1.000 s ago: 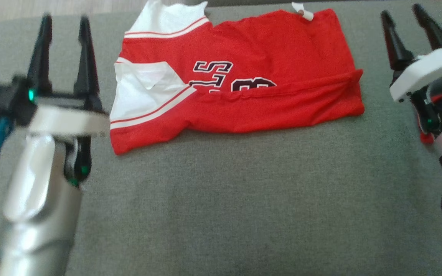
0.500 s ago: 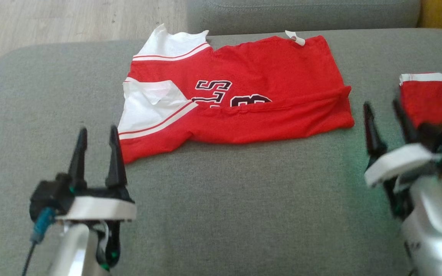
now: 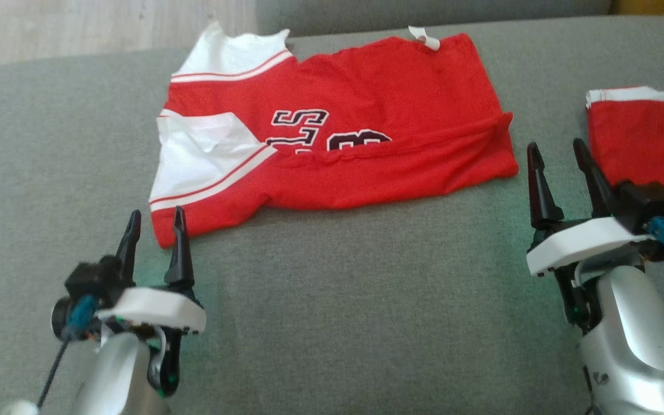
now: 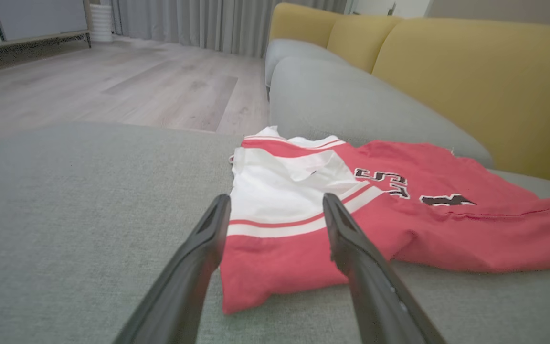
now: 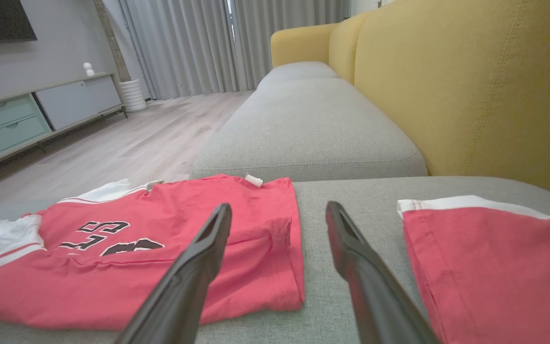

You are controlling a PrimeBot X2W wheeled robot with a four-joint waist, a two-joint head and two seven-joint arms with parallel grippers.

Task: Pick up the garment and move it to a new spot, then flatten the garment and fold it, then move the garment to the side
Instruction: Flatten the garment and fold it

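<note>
Both sets of jaws stand released and empty. The left gripper (image 3: 156, 211) hovers just by the near corner of the red jersey (image 3: 366, 115), which lies partly folded on the grey sofa seat (image 3: 332, 300). The right gripper (image 3: 556, 143) hangs between the jersey and a second red garment (image 3: 649, 138).

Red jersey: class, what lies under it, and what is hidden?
The red jersey lies on the grey seat cushion. Its near edge is folded over the black lettering, hiding the lower part. Anything beneath the cloth is covered.
</note>
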